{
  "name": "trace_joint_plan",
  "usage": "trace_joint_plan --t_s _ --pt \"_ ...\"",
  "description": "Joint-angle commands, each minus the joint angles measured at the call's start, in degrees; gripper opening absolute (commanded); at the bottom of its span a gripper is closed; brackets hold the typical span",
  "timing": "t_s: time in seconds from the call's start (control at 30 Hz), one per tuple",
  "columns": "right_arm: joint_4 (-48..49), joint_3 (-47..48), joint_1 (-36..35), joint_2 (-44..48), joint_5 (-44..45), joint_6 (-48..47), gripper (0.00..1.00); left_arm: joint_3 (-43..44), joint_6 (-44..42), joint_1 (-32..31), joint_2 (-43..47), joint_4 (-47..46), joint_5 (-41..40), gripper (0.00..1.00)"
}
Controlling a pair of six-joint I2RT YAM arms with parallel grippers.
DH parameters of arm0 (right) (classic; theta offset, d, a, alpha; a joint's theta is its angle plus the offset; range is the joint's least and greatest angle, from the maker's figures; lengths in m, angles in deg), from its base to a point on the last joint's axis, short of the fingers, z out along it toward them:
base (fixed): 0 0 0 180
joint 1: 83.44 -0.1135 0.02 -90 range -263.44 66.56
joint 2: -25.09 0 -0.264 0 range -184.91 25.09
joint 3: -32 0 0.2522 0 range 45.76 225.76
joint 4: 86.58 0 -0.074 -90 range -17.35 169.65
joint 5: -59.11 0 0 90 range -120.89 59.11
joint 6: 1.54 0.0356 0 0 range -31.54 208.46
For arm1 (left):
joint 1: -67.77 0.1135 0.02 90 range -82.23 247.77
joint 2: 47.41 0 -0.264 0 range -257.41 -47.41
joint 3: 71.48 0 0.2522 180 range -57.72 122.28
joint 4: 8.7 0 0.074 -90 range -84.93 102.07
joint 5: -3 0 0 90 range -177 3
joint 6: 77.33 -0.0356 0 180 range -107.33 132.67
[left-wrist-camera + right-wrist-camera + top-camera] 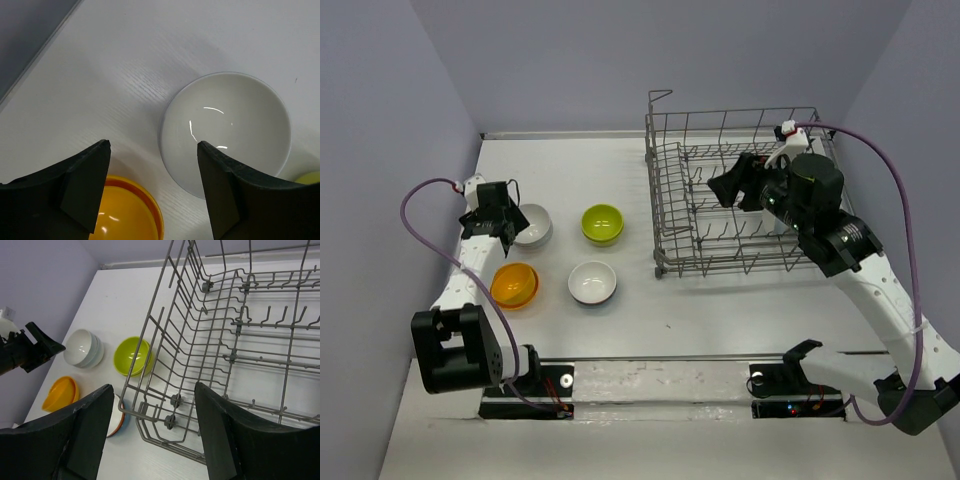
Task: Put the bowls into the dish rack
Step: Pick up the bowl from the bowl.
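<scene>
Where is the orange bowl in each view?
Top external: orange bowl at left, in the nearer row.
Left wrist: bottom edge, left of centre.
Right wrist: far left, below the middle.
Shared landmark: the far white bowl, next to it in every view.

Left gripper [508, 222] over left rim of far white bowl [536, 226]. Lime bowl [602, 223], orange bowl [514, 285], near white bowl [592, 282] beside it on table [580, 170]. Right gripper [730, 180] above dish rack [662, 205].

A white table [580, 170], faintly wood-grained, is boxed in on three sides — a pale lilac back wall [620, 60] along its far edge, matching side walls [380, 200] at its left and right. The light is soft and even.
</scene>
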Motion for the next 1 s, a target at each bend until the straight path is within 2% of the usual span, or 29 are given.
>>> trace_joint_plan --t_s 0.0,0.2,0.23,0.33,0.5,0.87,0.97 --pt "2.95 -1.37 -0.49 1.82 0.29 -0.88 0.71 0.39 -0.15 1.57 -0.57 -2.98 2.65 0.78" --pt "3.74 -2.51 -0.49 1.82 -0.24 -0.61 0.72 2.67 -1.03 2.36 -4.87 -2.46 3.88 0.65" --pt "3.91 -2.78 -0.49 1.82 -0.15 -0.70 0.72 2.94 -1.03 2.45 -5.23 -2.55 4.06 0.60" --pt "4.00 -3.04 -0.49 1.99 -0.06 -0.88 0.72 3.29 -0.95 2.54 -6.63 -2.64 4.33 0.52" --pt "4.18 -3.13 -0.49 2.26 -0.06 -0.88 0.72 3.29 -0.77 2.80 -6.81 -2.90 4.59 0.51" --pt "4.62 -4.01 -0.49 2.17 -0.32 -0.88 0.72 3.55 -1.03 2.81 -7.95 -2.81 4.94 0.29" --pt "4.70 -4.10 -0.49 2.26 -0.23 -1.05 0.72 3.55 -0.77 2.81 -7.87 -2.90 5.03 0.27"
